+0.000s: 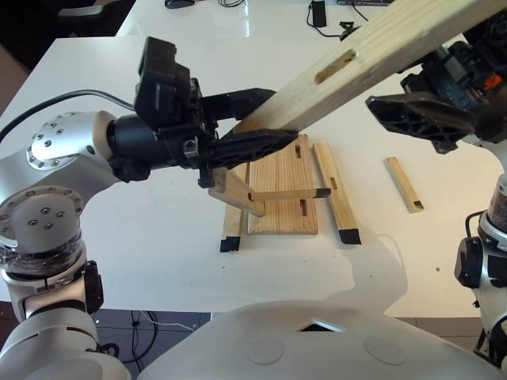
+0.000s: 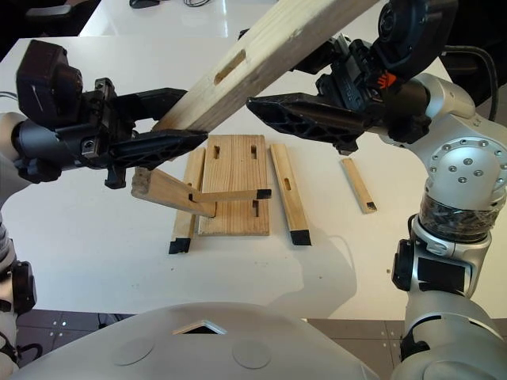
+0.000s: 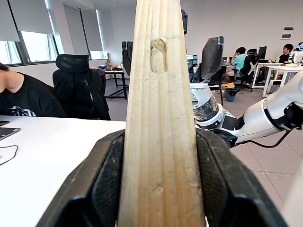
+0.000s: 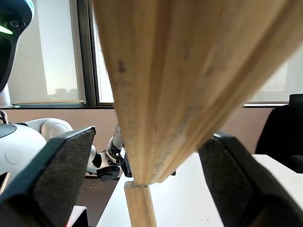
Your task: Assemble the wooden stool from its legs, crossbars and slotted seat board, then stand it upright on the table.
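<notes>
The left gripper [image 1: 269, 119] is shut tight on the low end of a long leg [image 1: 372, 47], up in the air above the board [image 1: 281, 210]. The right gripper [image 4: 147, 161] is open. It has one finger on each side of that leg, with gaps between. A second leg stands fixed in the board, with a crossbar sticking out from it. The board lies flat on the table [image 1: 119, 237]. A third leg [image 1: 232, 226] lies just left of the board and a fourth leg [image 1: 337, 198] just right of it. A short bar [image 1: 404, 184] lies farther right.

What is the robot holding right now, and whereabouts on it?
The left claw clamps the long wooden leg near its lower end. The right claw sits open around it higher up, not gripping.
</notes>
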